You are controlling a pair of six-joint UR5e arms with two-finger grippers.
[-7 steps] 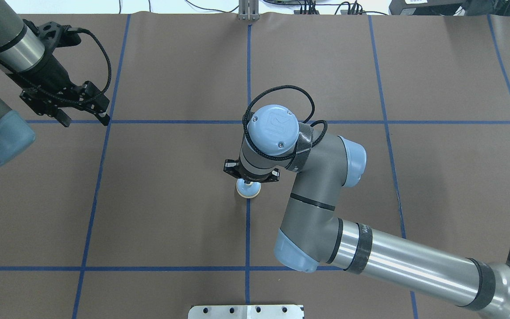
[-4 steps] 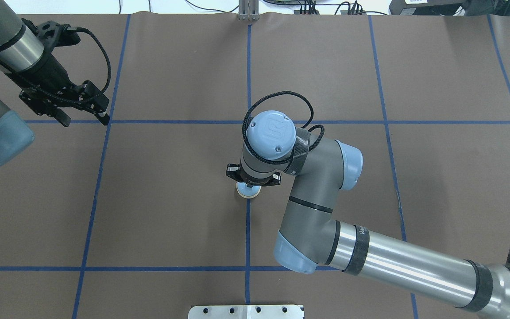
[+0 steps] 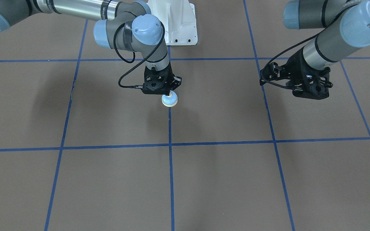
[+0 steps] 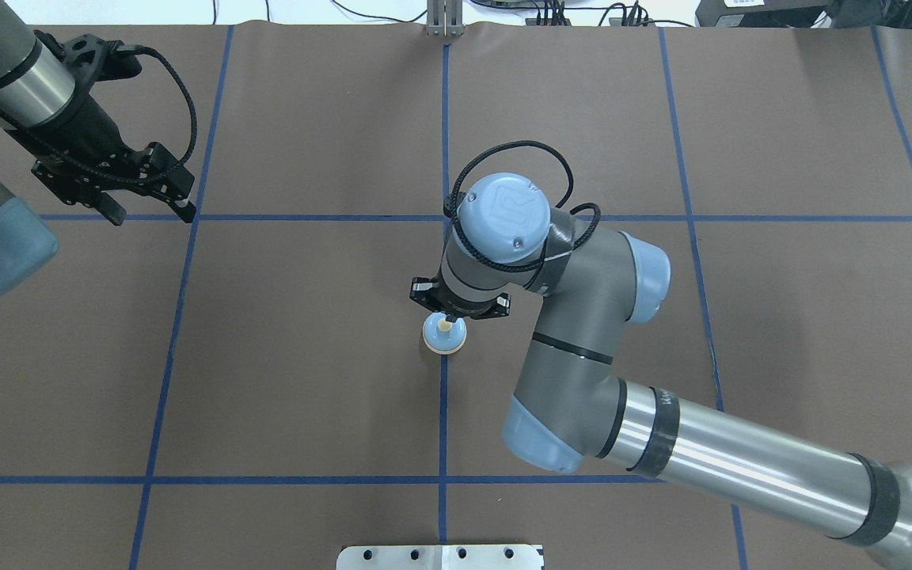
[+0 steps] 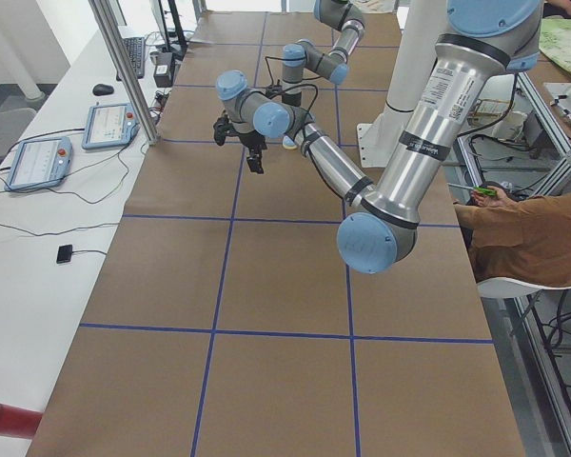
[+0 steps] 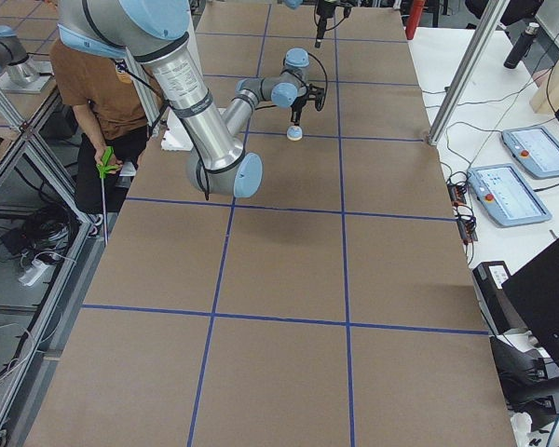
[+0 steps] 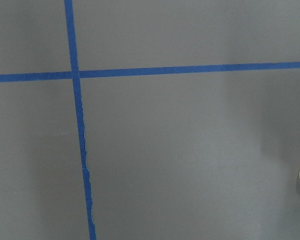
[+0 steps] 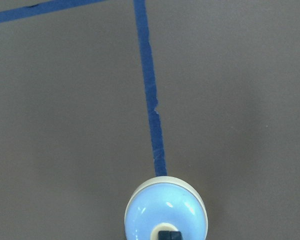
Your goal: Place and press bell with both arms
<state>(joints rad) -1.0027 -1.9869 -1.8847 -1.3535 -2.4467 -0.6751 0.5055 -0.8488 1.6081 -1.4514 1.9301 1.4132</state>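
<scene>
Hovering right tool (image 3: 165,91) just above bell (image 3: 169,100), which sits on a blue line of the worktop (image 3: 114,179) | overhead: left tool (image 4: 149,212) wide open, empty, well apart from bell; cap (image 4: 503,218) logo reads "UR" | right wrist: one dark tip (image 8: 168,235) over bell's button (image 8: 157,231); right tool's opening cannot be told.

The bell (image 8: 150,212) has a smooth, glossy blue dome that catches highlights, and its cream base is duller. The desk (image 4: 305,356) wears a matt brown sheet, probably paper, crossed by blue tape lines (image 8: 152,115) with ragged edges in places. The right arm (image 4: 741,467) shows polished metal tubing, matt grey housings and smooth blue caps. The left tool (image 4: 151,214) is matt black with a braided cable.
</scene>
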